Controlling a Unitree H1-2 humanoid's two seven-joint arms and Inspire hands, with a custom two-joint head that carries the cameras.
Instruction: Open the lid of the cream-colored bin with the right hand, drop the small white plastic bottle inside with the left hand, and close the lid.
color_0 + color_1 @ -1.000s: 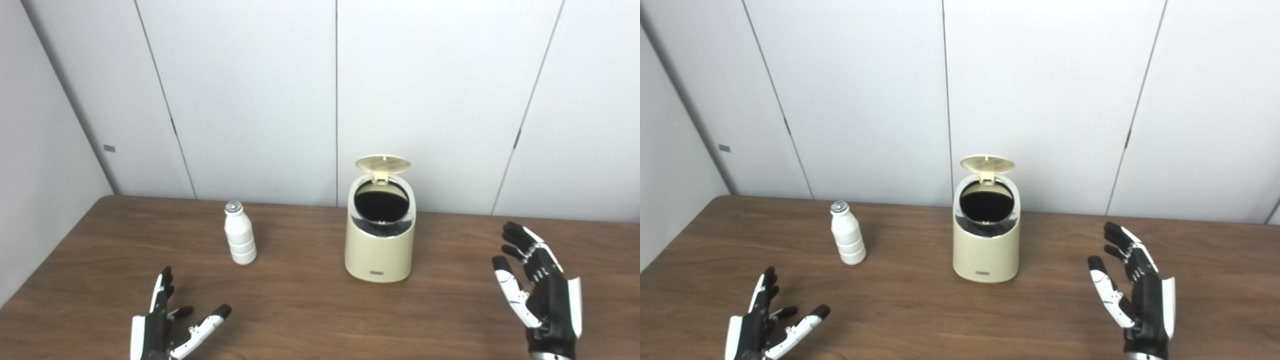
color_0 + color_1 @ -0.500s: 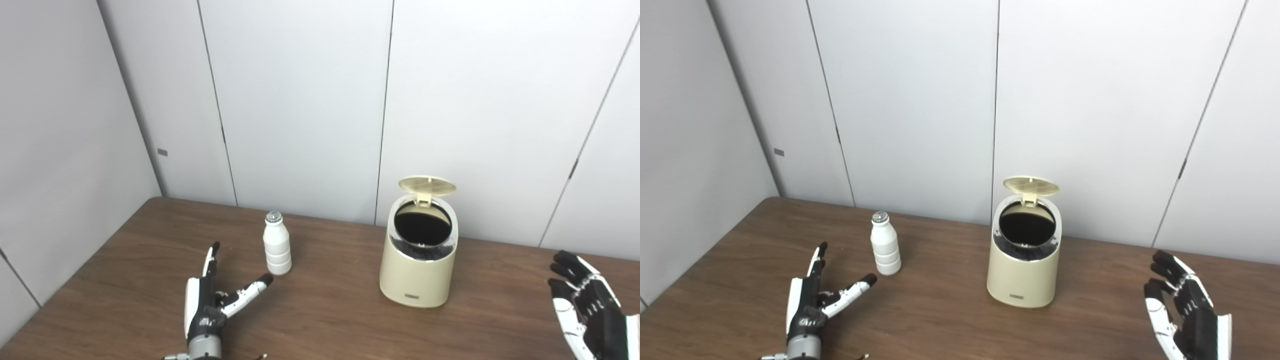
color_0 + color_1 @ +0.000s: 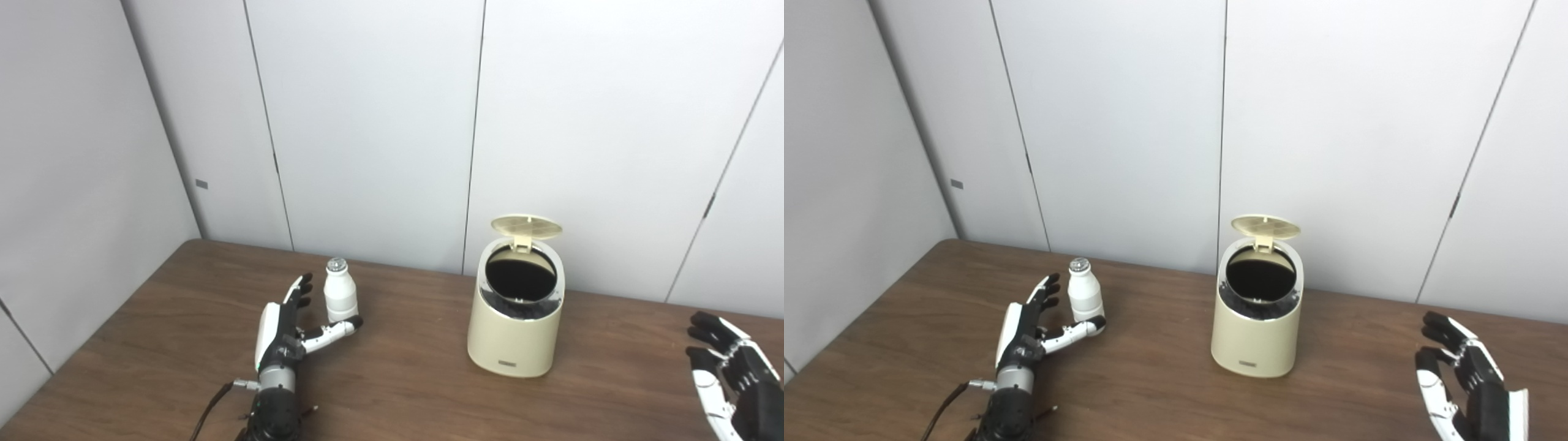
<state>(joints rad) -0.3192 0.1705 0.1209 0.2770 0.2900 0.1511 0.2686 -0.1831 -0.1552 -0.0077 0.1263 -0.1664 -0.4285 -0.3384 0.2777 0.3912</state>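
The small white bottle (image 3: 340,297) stands upright on the tabletop (image 3: 404,380), now framed by the left hand (image 3: 288,327): the fingers (image 3: 299,293) lie just to its left and the thumb (image 3: 334,329) crosses in front of its base, so close that contact cannot be ruled out. Half a second ago this hand lay well short of the bottle; it has since slid forward until the bottle sits inside its spread. The hand is wide and holds nothing, so the bottle is not yet gripped.

To the right of that hand, well apart, the cream-colored bin (image 3: 516,324) has its lid (image 3: 526,225) tipped up on the rear hinge and its dark mouth exposed. The opening step looks done. The right hand (image 3: 732,383) hangs low, far to the bin's right, fingers apart and empty, as it was a moment ago.

The likely next need is closing the left fingers around the bottle's body without knocking it over, then carrying it to the bin's mouth.
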